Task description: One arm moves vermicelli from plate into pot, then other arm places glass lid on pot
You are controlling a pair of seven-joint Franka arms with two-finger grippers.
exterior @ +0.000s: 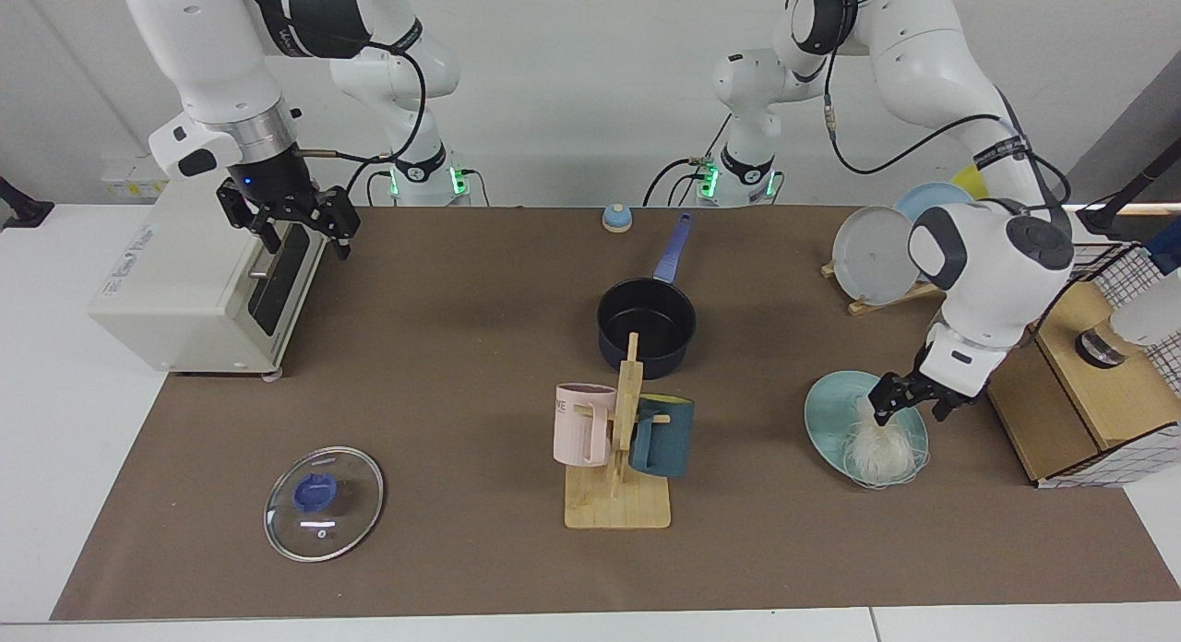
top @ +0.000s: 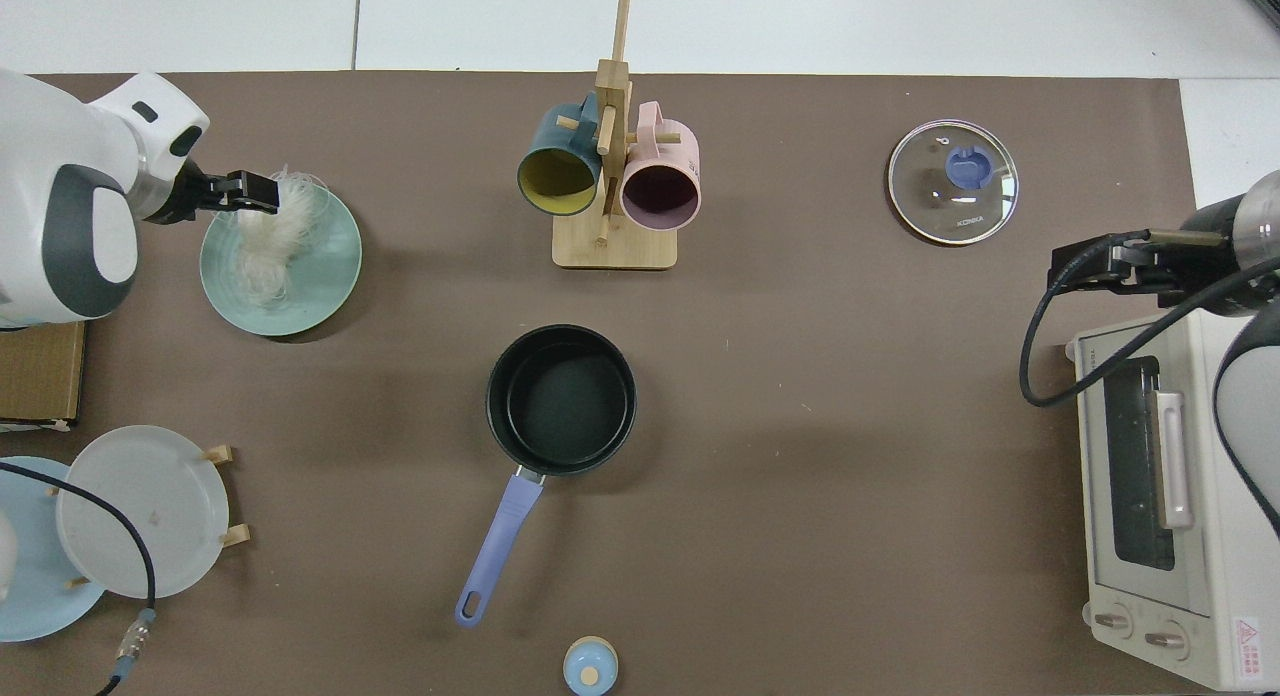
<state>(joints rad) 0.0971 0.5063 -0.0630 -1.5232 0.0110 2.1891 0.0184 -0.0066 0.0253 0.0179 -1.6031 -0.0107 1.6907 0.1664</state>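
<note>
The vermicelli (exterior: 881,446) (top: 268,244) lies as a white tangle on the pale teal plate (exterior: 824,404) (top: 322,276), at the right of the facing view. My left gripper (exterior: 910,406) (top: 250,190) hangs open, its fingertips several centimetres above the tangle, on the side toward the wire basket. The dark pot (exterior: 646,325) (top: 560,396) stands empty mid-table with its blue handle pointing toward the arm bases. The glass lid (exterior: 323,504) (top: 952,181) lies flat near the front left. My right gripper (exterior: 300,229) (top: 1090,266) waits open above the toaster oven.
A wooden mug rack (exterior: 620,457) with a pink and a teal mug stands in front of the pot. A toaster oven (exterior: 184,282) sits at far left. Upright plates (exterior: 876,255) and a wire basket with a wooden box (exterior: 1070,374) stand close to the left arm.
</note>
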